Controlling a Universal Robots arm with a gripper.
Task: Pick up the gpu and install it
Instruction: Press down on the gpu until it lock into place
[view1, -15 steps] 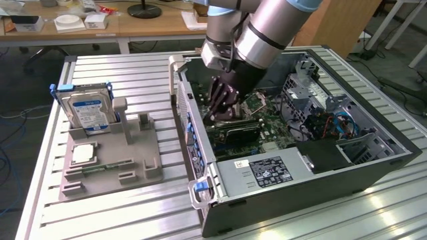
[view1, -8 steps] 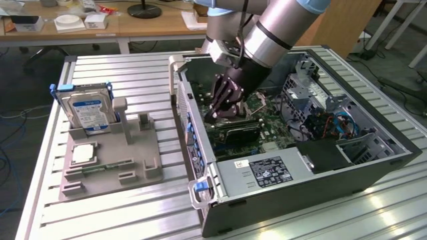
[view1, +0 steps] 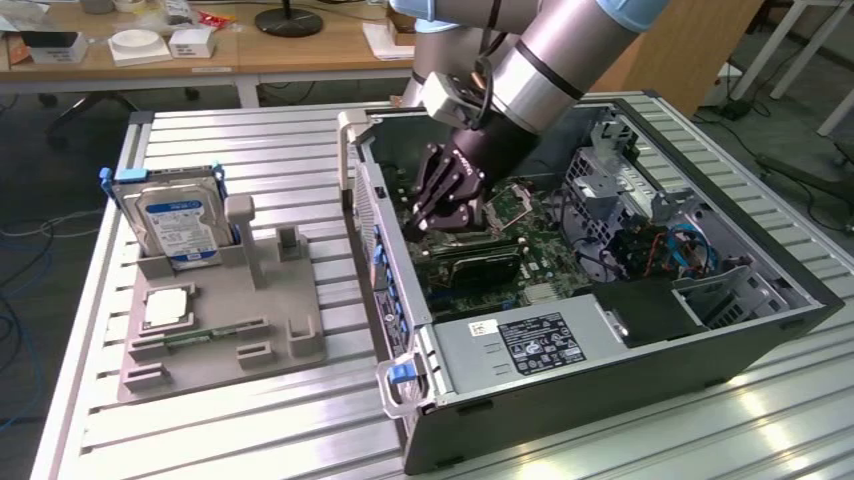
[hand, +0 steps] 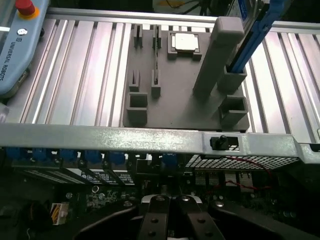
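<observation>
Green-edged, dark-faced card: the gpu (view1: 470, 266), centre of the exterior view, low inside the open computer case (view1: 747, 340), lying against the motherboard (view1: 534, 250) among the expansion slots. It looks to be at or in its slot; whether it is fully seated cannot be told.

Jaws: closed right down, the two fingers (hand: 155, 220) meeting. They stand directly above the gpu on the end of the arm (view1: 574, 50), which reaches in from the upper right of the frame. They do not pinch the card's top edge; whether they press on it cannot be told.

Step in hand, as judged: seating the card. It is best done with a straight downward push. Keep the card square to the slot and its bracket end lined up with the rear wall of the case (hand: 150, 140), so that no corner rides up.

Power supply (view1: 527, 340): grey box with a black label, lower centre, just beside the gpu.

Grey holder tray (view1: 287, 340), lower left on the bench (view1: 240, 140), well apart from the case:
- hard drive (view1: 180, 225), upright in its blue bracket
- processor chip (view1: 168, 308), flat in its recess
- memory stick (view1: 200, 335), lying near the tray's front
- one tall post

Teach pendant (hand: 20, 45): pale blue, resting on the bench beyond the tray in the wrist view.
</observation>
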